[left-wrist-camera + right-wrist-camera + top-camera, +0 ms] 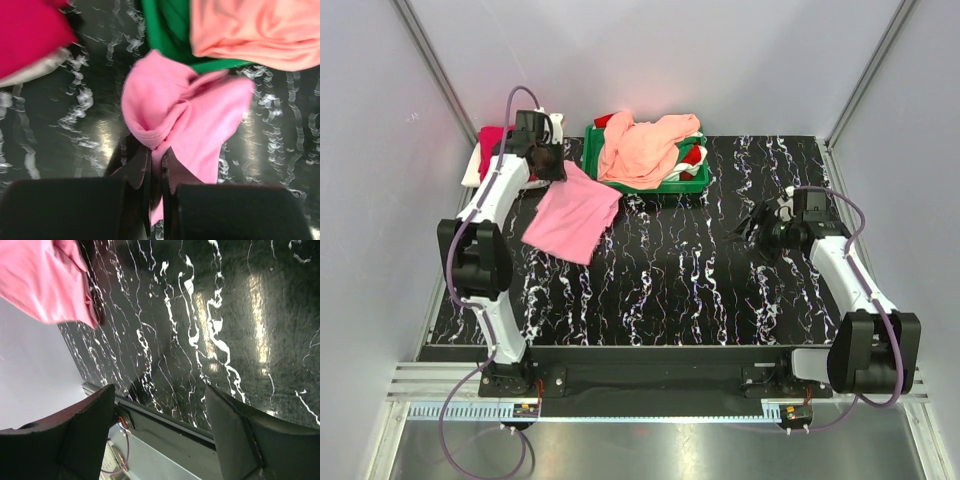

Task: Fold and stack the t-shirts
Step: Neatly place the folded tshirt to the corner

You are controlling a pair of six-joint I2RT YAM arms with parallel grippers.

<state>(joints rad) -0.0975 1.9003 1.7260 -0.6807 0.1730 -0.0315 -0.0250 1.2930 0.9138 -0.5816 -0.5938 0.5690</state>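
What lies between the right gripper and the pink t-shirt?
Only bare marbled table, as the top external view shows; the right gripper is open, apart from the pink t-shirt.

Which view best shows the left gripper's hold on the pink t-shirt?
Left wrist: the left gripper is shut on a bunched edge of the pink t-shirt. Top external shows the shirt's whole drape, the pinch hidden by the wrist. Right wrist catches only a corner.

— Are you reading any text, label or number anywhere?
— No. I am looking through all three of my cameras, and I am finding no writing, brand, number or sign that I can read.
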